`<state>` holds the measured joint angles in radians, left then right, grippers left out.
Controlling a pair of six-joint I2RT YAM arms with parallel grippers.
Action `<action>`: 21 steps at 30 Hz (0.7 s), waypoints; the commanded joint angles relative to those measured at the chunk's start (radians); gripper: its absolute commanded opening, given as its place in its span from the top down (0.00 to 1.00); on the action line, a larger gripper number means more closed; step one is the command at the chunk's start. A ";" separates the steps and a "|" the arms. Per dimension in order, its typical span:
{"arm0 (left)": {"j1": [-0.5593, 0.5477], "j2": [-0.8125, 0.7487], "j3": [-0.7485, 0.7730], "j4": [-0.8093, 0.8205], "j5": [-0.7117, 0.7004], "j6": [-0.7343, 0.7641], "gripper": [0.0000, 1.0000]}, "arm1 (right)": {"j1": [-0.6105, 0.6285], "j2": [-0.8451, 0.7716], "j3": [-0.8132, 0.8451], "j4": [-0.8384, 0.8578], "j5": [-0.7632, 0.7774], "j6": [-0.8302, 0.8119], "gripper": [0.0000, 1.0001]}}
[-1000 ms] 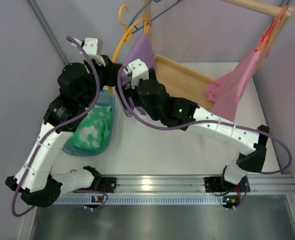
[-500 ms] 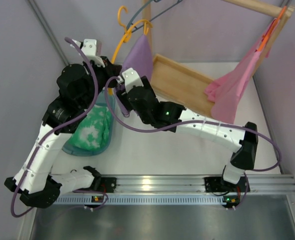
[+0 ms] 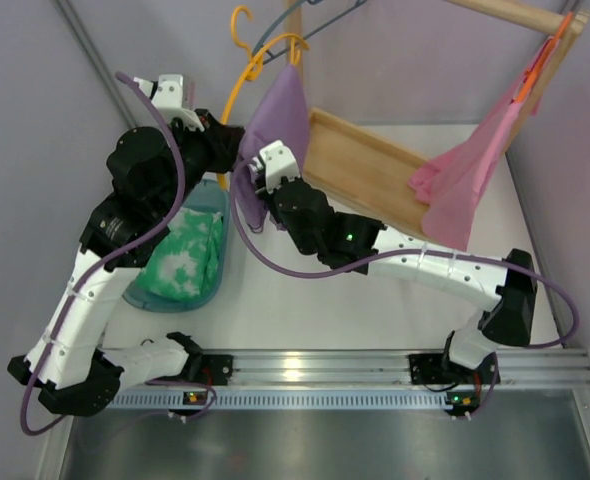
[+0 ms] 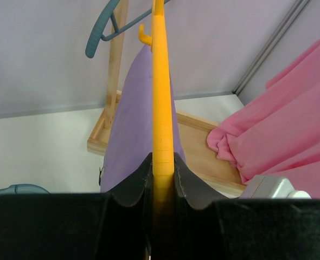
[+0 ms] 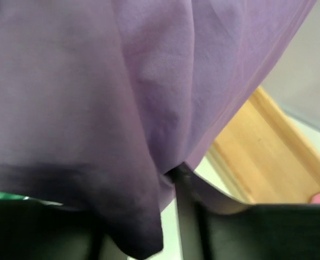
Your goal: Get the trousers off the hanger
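Below the hanger [image 4: 161, 81], trousers [image 3: 280, 110] hang long-axis vertical; left end effector [image 4: 161, 169] clamps the hanger, right end effector [image 5: 144, 216] sits among cloth, state untellable.

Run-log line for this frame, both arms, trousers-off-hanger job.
left gripper: shut on yellow hanger | right gripper: at lower edge of purple trousers, grip unclear | trousers: hanging on hanger | phase: pre-pull

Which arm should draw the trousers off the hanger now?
Right. The left gripper is clamped on the hanger, steadying it, while the right gripper sits at the lower edge of the trousers, with cloth draped over its fingers.
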<state>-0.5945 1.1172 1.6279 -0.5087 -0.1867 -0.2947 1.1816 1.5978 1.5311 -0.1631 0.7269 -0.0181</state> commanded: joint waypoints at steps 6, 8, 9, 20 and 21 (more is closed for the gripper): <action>-0.004 -0.022 0.053 0.170 -0.016 0.012 1.00 | -0.013 -0.078 0.006 0.079 0.077 -0.025 1.00; -0.005 -0.017 0.050 0.170 -0.020 0.019 1.00 | -0.013 -0.114 0.003 0.091 0.082 -0.022 1.00; -0.004 -0.013 0.044 0.170 -0.023 0.025 1.00 | -0.013 -0.125 0.004 0.091 0.078 -0.023 1.00; -0.005 0.006 0.006 0.164 -0.085 0.075 1.00 | -0.013 -0.191 0.076 0.036 0.068 -0.068 1.00; -0.005 0.010 0.001 0.164 -0.092 0.080 1.00 | -0.013 -0.193 0.090 0.036 0.068 -0.071 1.00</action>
<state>-0.5991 1.1332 1.6226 -0.4992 -0.2287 -0.2478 1.1751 1.4517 1.5455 -0.1642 0.7666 -0.0711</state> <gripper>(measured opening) 0.193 0.022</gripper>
